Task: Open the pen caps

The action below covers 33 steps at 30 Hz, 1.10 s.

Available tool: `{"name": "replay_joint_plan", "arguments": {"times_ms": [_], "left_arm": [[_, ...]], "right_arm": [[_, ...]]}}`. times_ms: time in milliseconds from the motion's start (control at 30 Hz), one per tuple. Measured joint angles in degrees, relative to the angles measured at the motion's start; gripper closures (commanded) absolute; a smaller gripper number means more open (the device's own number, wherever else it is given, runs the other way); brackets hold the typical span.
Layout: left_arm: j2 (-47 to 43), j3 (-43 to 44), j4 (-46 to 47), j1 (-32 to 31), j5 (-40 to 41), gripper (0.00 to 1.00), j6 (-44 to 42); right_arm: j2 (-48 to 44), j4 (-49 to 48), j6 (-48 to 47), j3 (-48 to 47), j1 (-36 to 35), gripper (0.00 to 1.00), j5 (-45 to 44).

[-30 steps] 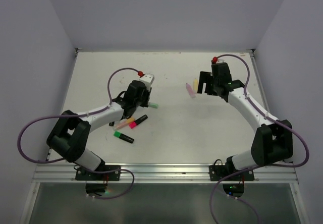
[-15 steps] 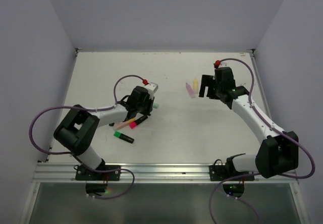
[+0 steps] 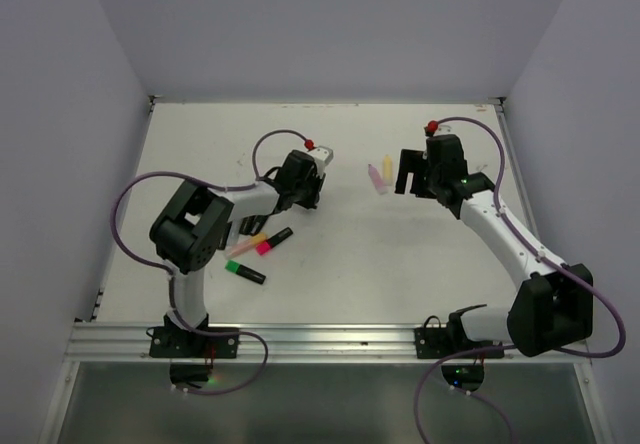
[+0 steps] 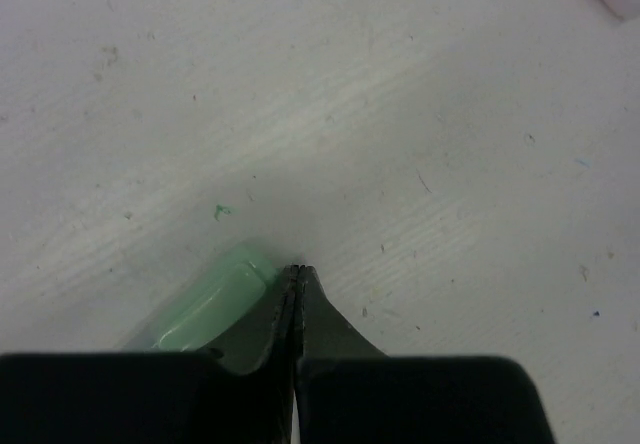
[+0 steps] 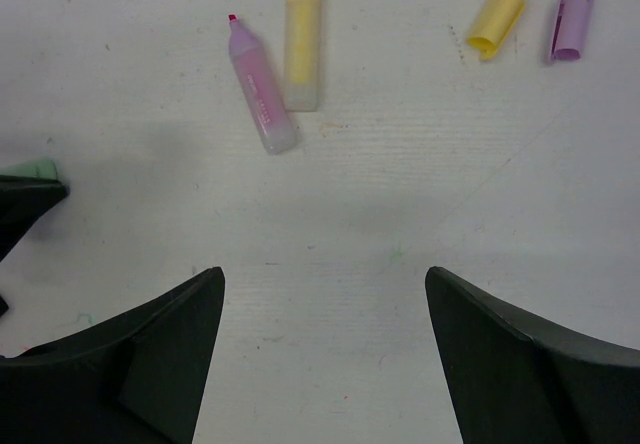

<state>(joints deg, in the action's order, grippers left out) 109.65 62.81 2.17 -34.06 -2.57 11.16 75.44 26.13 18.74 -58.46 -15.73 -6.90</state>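
My left gripper (image 4: 296,270) is shut and empty, its tips low over the table. A mint pen (image 4: 210,309) lies just left of the fingers, against the left one. In the top view this gripper (image 3: 306,200) is at the table's middle left. My right gripper (image 5: 325,279) is open and empty above bare table. Ahead of it lie an uncapped pink pen (image 5: 262,99) and an uncapped yellow pen (image 5: 302,49), with a loose yellow cap (image 5: 497,19) and a purple cap (image 5: 571,22) to their right. The top view shows the right gripper (image 3: 408,176) beside those pens (image 3: 380,174).
A black pen with a pink end (image 3: 273,241), a black pen with a green end (image 3: 245,272) and a yellow-orange one (image 3: 252,239) lie near the left arm. The left arm's purple cable (image 3: 150,189) loops over the table's left side.
My left gripper has moved right and away from the bases, ending beside the mint pen. The left arm reached further out. The right gripper shifted slightly and stays open.
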Motion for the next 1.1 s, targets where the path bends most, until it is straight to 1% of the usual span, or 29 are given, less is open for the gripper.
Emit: {"name": "replay_joint_plan", "arguments": {"times_ms": [100,200,233,267,300,333,367,467,567,600,633,700,867,1100], "left_arm": [[3.0,3.7,0.0,0.9,-0.5,0.98,-0.9],[3.5,5.0,0.1,2.3,-0.7,0.94,-2.0],[3.5,5.4,0.2,2.6,-0.7,0.91,-2.5],[3.3,5.6,0.6,2.9,-0.7,0.83,-3.0],[2.8,5.4,0.7,3.2,-0.6,0.81,-3.5],[1.8,4.8,1.2,3.4,-0.6,0.77,-4.0],[0.3,3.7,1.9,3.5,-0.4,0.71,-4.6],[-5.6,-0.3,2.9,3.8,-0.1,0.65,-5.9],[-10.2,-2.1,3.0,4.6,-0.4,0.62,-6.9],[-11.0,-2.4,3.0,5.4,-0.6,0.55,-7.5],[-11.5,-2.6,2.9,6.2,-0.9,0.43,-7.9],[-11.6,-2.8,2.1,8.0,-1.4,0.37,-9.4],[-11.1,-3.9,-0.2,10.8,-1.9,0.36,-11.4],[-11.1,-5.7,-1.7,10.9,-3.8,0.39,-13.7]], "right_arm": [[-0.1,0.0,0.0,0.2,0.0,0.15,0.0],[-0.2,0.0,0.0,0.5,0.0,0.15,-0.2],[-0.2,0.0,-0.1,0.6,0.0,0.15,-0.2],[-0.2,0.1,-0.1,0.7,0.0,0.15,-0.4],[-0.2,0.1,-0.2,0.7,0.0,0.15,-0.6],[-0.2,0.0,-0.2,0.8,0.0,0.15,-0.7],[-0.2,0.0,-0.2,0.8,0.0,0.15,-0.9],[-0.3,0.0,-0.2,0.9,0.0,0.15,-0.9],[-0.5,0.0,-0.2,0.9,0.0,0.15,-0.8],[-0.5,0.0,-0.2,0.9,0.0,0.15,-0.8],[-0.5,-0.1,-0.2,0.9,-0.1,0.15,-0.6],[-0.5,-0.1,-0.2,0.9,-0.3,0.15,-0.4],[-0.5,-0.5,-0.2,0.9,-0.5,0.15,0.4],[-1.0,-0.9,-0.2,1.5,-0.6,0.15,0.5]]}}
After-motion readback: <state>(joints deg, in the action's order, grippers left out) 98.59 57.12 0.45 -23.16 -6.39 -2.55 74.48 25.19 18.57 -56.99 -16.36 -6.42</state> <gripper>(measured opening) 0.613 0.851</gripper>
